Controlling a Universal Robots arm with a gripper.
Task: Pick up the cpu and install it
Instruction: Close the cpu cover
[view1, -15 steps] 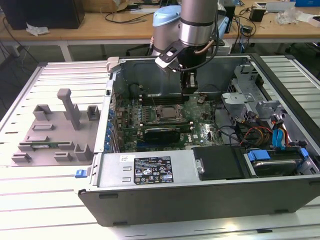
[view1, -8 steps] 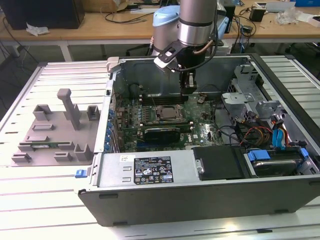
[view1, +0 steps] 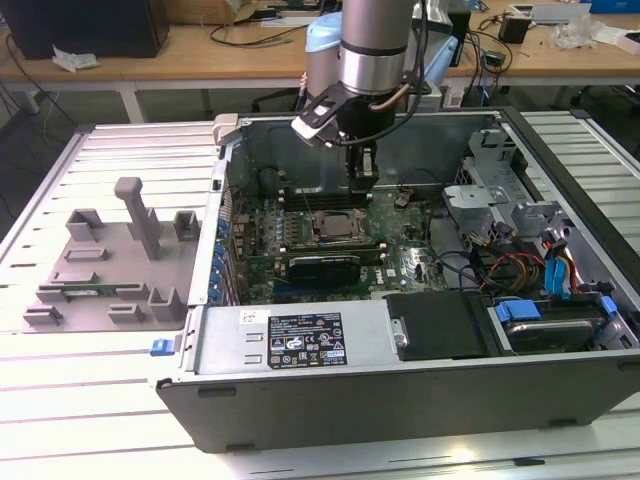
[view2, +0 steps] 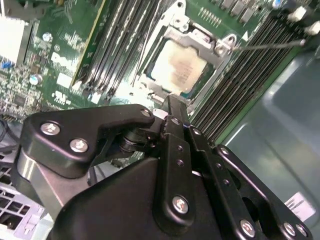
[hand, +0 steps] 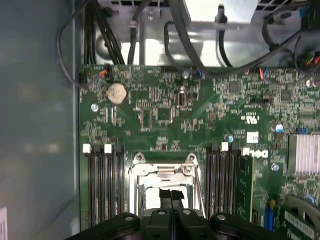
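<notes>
The cpu (view1: 335, 226), a silver square, lies flat in the socket frame (view1: 333, 212) on the green motherboard inside the open computer case. In the second wrist view the cpu (view2: 180, 67) sits in the metal bracket, just past my fingertips. My gripper (view1: 362, 176) hangs a little above the board, beside the socket toward the case's back wall. Its black fingers (view2: 172, 125) are pressed together with nothing between them. In the first wrist view the gripper (hand: 171, 194) covers part of the socket frame (hand: 136, 172).
Memory slots (hand: 104, 185) flank the socket on both sides. A gray fixture plate (view1: 100, 262) with blocks lies at the exterior view's left, outside the case. A power supply box (view1: 290, 340), a drive cage (view1: 520, 225) and cables (view1: 505, 268) fill the case's front and right.
</notes>
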